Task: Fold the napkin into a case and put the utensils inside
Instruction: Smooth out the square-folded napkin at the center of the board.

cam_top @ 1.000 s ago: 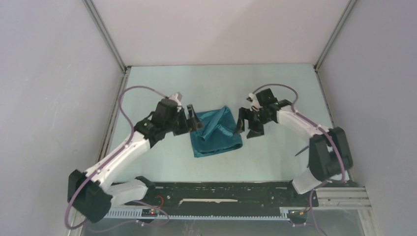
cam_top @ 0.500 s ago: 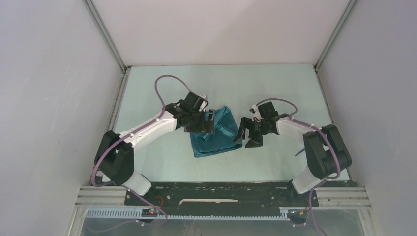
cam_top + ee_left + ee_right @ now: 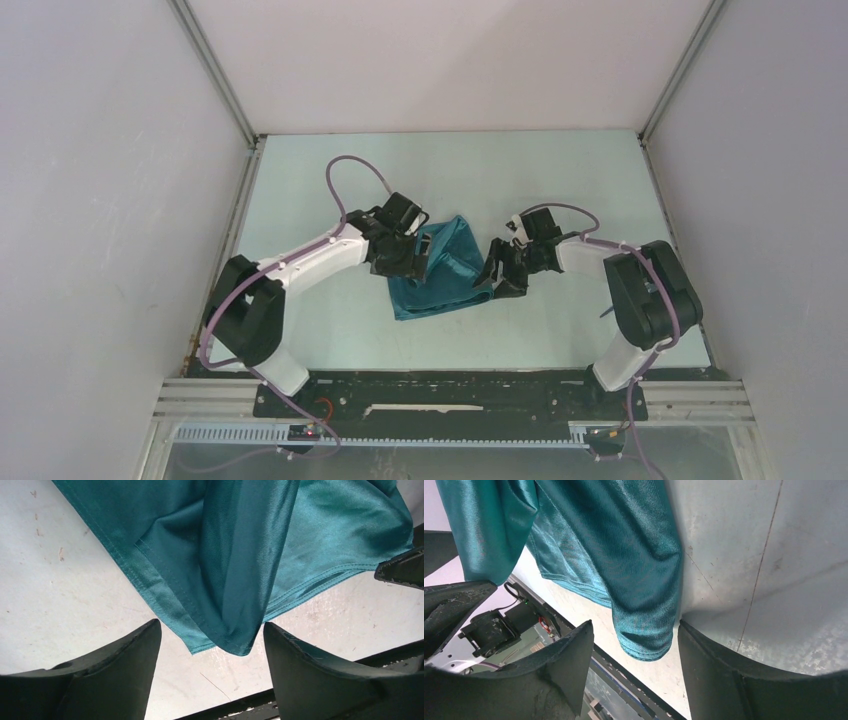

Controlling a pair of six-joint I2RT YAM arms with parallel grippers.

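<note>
Both arms have closed in on the napkin [image 3: 447,278] since a second ago: the left arm has lowered its gripper over the cloth's left edge, and the right has come down at the right edge. On the left, the left gripper [image 3: 415,256] hangs over the upper left part of the cloth; its wrist view shows the jaws wide, the left gripper [image 3: 210,630] straddling a folded corner of napkin [image 3: 240,555] without pinching it. The teal napkin lies crumpled and partly folded at the middle of the table [image 3: 330,320], a raised ridge running across it. On the right, the right gripper [image 3: 497,276] sits at the cloth's right edge, jaws apart; from its wrist, a fold of napkin [image 3: 624,565] lies in the gap of the right gripper [image 3: 636,625], close against one finger [image 3: 724,675].
</note>
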